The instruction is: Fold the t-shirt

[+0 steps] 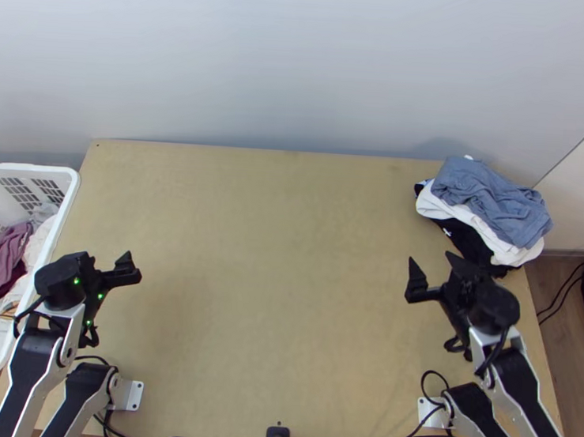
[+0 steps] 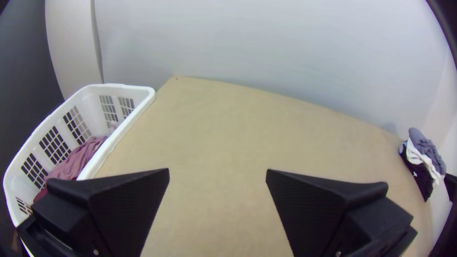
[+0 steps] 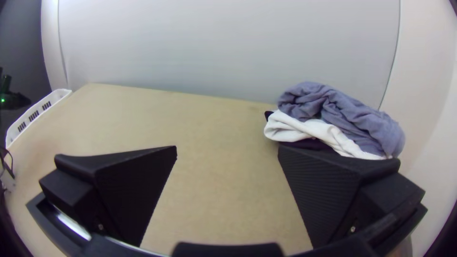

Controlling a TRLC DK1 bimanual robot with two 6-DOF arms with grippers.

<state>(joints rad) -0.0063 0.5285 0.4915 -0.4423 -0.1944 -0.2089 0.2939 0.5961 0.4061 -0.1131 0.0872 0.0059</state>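
My left gripper [image 1: 109, 258] is over the table's left side, near the basket, and my right gripper [image 1: 432, 263] is over the right side, just in front of the clothes pile. In the left wrist view the left gripper [image 2: 218, 170] stands open, nothing between its fingers. The right gripper [image 3: 227, 147] is likewise open and empty. At the back right corner a bunched blue-grey cloth [image 1: 491, 201] tops the pile, above a white cloth [image 1: 470, 219] and a black cloth [image 1: 466, 241]. Which garment is the t-shirt, I cannot tell.
A white laundry basket [image 1: 70, 197] with maroon cloth [image 1: 0, 260] and pale clothes stands at the table's left edge. Bare wood of the table [image 1: 273, 273] lies between the arms. A wall rises behind it; cables run along the near edge.
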